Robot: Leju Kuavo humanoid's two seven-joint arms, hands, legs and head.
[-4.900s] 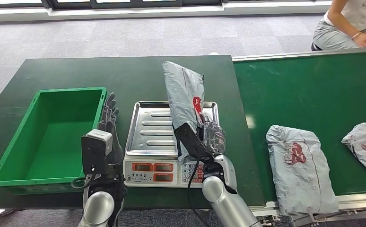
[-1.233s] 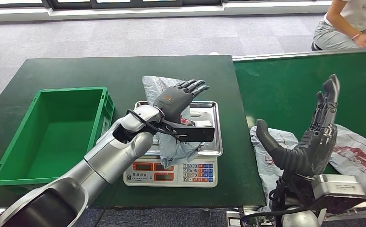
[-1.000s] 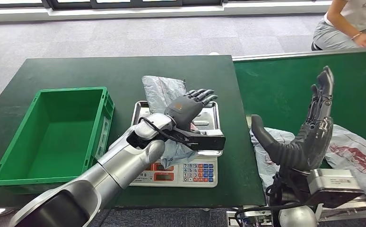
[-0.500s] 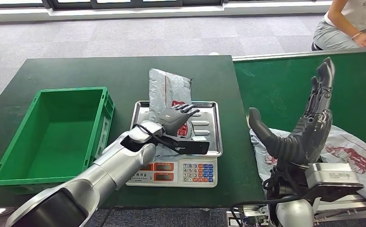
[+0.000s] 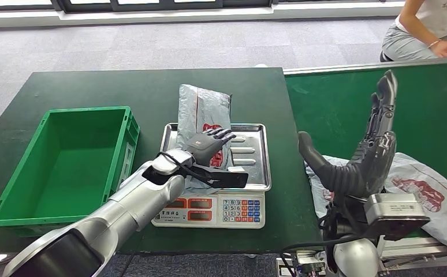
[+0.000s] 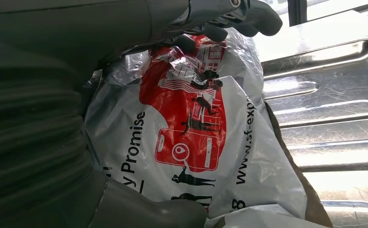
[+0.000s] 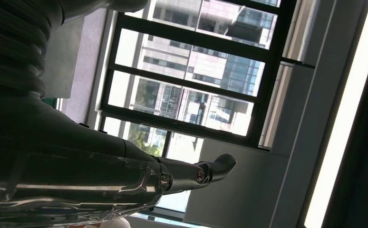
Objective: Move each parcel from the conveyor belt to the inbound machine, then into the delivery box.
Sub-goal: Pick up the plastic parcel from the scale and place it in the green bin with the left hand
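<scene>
Left hand (image 5: 208, 145) flat on grey parcel (image 5: 203, 112) atop scale tray (image 5: 254, 161); right hand (image 5: 360, 156) raised, empty

Left hand (image 5: 209, 145) lies over the grey parcel (image 5: 202, 118) on the scale tray (image 5: 250, 154); whether fingers grip it or merely rest: cannot tell. Parcel's near end hidden under hand and wrist. Scale displays (image 5: 189, 203) too small to read. Belt parcel (image 5: 426, 196) partly hidden behind right hand (image 5: 364, 158). Person (image 5: 426, 26) cut off by picture edge. Left wrist view: print on parcel partly cut off.
</scene>
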